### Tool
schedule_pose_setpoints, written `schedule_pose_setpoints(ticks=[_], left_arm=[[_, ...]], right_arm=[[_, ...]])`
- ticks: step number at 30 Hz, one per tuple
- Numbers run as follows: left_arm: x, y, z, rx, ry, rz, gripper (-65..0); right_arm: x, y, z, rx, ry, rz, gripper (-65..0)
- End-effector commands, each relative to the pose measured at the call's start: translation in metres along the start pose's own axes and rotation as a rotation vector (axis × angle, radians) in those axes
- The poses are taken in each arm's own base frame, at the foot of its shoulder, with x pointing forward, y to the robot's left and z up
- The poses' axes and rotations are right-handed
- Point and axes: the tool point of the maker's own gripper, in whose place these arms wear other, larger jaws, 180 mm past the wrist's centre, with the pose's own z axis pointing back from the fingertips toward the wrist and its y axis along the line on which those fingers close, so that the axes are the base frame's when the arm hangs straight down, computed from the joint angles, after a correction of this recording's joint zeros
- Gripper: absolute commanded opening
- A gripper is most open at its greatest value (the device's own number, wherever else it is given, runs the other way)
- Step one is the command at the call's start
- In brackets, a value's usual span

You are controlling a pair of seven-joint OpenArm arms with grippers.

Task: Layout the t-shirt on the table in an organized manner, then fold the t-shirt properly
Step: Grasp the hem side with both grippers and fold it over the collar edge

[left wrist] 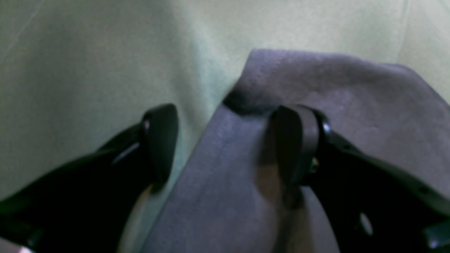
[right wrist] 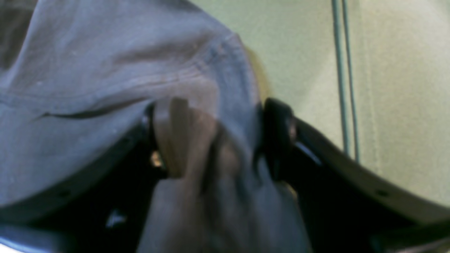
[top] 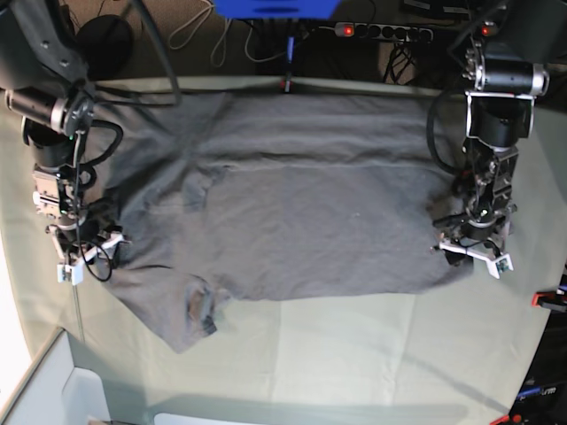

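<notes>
The grey t-shirt (top: 301,212) lies spread wide across the pale green table (top: 354,354), with a sleeve bunched at the front left. My left gripper (top: 468,246) stands at the shirt's right edge. In the left wrist view it (left wrist: 228,144) is open and straddles a corner of the t-shirt (left wrist: 334,91), one finger (left wrist: 295,140) on the cloth and the other over the bare table (left wrist: 88,52). My right gripper (top: 81,248) is at the shirt's left edge. Up close it (right wrist: 221,137) has its jaws apart with a raised fold of the t-shirt (right wrist: 88,52) between them.
A power strip (top: 381,31) and cables lie behind the table's far edge. A red clamp (top: 545,299) grips the right edge. A white bin (top: 53,390) sits at the front left corner. Two thin green lines cross the table beside the right gripper.
</notes>
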Motion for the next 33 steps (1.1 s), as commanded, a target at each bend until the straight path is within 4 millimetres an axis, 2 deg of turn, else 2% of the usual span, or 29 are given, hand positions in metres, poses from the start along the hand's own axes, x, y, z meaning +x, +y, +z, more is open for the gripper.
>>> schedule_pose_setpoints(ticks=[1, 3, 6, 9, 12, 16, 19, 22, 23, 25, 28, 33], left_arm=[[0.010, 0.000, -0.002, -0.003, -0.005, 0.006, -23.0], [0.010, 0.000, -0.002, -0.003, -0.005, 0.006, -26.0], [0.011, -0.001, -0.002, -0.004, -0.007, 0.007, -37.8], [0.020, -0.006, -0.004, -0.011, -0.021, 0.011, -50.7], [0.020, -0.006, -0.004, -0.011, -0.021, 0.011, -64.4], [0.025, -0.013, -0.003, -0.028, -0.014, 0.014, -64.9], [0.045, -0.029, 0.002, -0.074, -0.032, 0.013, -65.0], [0.046, -0.034, 0.011, -0.099, -0.021, 0.005, -65.0], [0.048, -0.036, 0.015, -0.109, -0.027, 0.001, -65.0], [0.049, -0.035, 0.021, -0.119, -0.041, -0.009, -65.0], [0.045, -0.028, 0.028, -0.118, -0.051, -0.023, -65.0], [0.036, -0.030, 0.039, -0.137, -0.056, -0.035, -65.0]], right_arm=[[0.012, -0.006, -0.001, -0.009, -0.014, 0.004, -43.6], [0.010, -0.007, -0.001, -0.010, -0.010, 0.002, -54.6], [0.010, -0.007, -0.001, -0.010, -0.010, 0.002, -63.5], [0.010, -0.007, -0.001, -0.010, -0.010, 0.002, -64.4], [0.010, -0.007, -0.001, -0.010, -0.010, 0.002, -64.8], [0.012, -0.006, -0.001, -0.010, -0.017, 0.002, -64.8], [0.015, -0.005, -0.001, -0.007, -0.028, -0.007, -65.0], [0.023, -0.007, 0.000, -0.009, -0.053, 0.005, -65.0], [0.018, -0.009, 0.004, -0.015, -0.054, 0.017, -65.0], [0.023, -0.015, 0.012, -0.029, -0.089, 0.058, -65.0], [0.029, -0.006, 0.026, -0.027, -0.149, 0.114, -65.0], [0.033, 0.007, 0.050, -0.020, -0.222, 0.177, -65.0]])
